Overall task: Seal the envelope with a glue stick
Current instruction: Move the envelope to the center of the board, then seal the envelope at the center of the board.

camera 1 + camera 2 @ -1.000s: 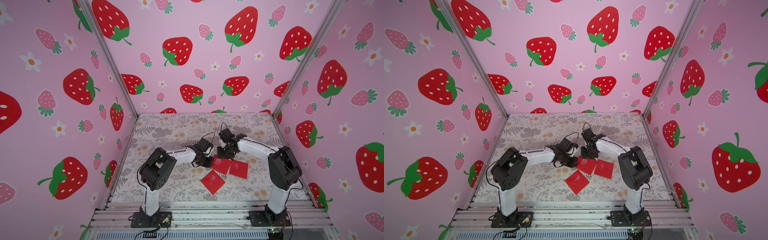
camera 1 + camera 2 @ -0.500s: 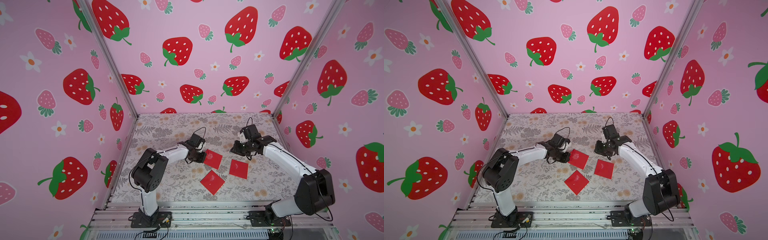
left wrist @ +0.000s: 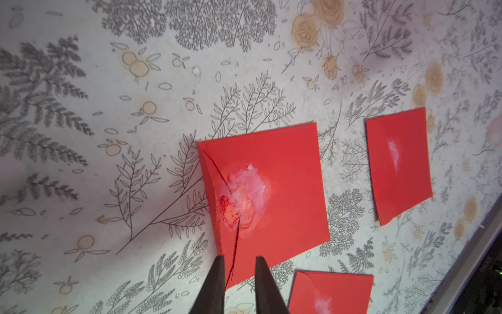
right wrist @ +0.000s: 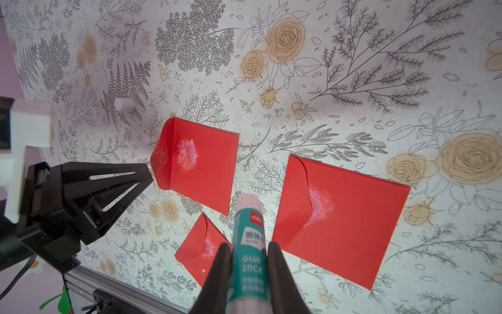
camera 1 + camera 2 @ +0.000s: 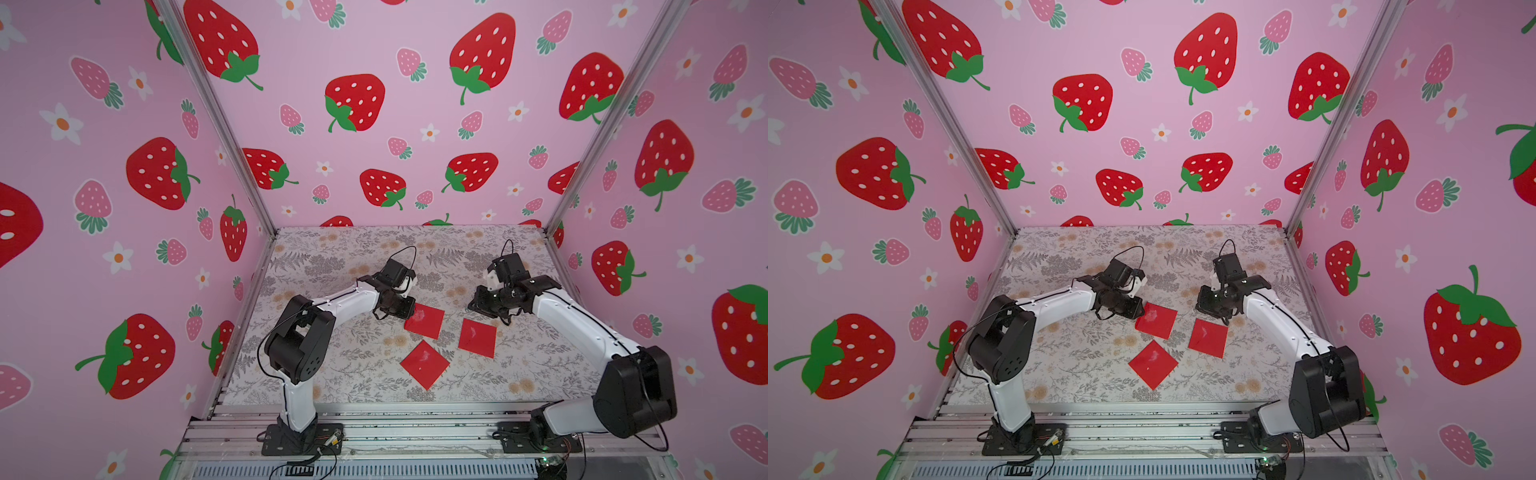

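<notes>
Noted in a top view: left gripper (image 5: 409,309) at 9 o'clock of the far red envelope (image 5: 424,321), low over its flap edge, jaws a narrow gap apart, nothing pinched. White glue smear on that flap. Similar smears on the near envelope (image 5: 424,364) at 6 o'clock of it and the third envelope (image 5: 478,337) at 4 o'clock. Further right, right gripper (image 4: 249,246) clenched on the glue stick (image 4: 247,214), apparently held off the tabletop (image 5: 332,270), at 12 o'clock of the third envelope. Judged a light, rigid, smooth plastic barrel. Best gripped across the teal label band, as now, well back from the soft tip, likely to smear under pressure. Envelopes thin, floppy, prone to sliding.
</notes>
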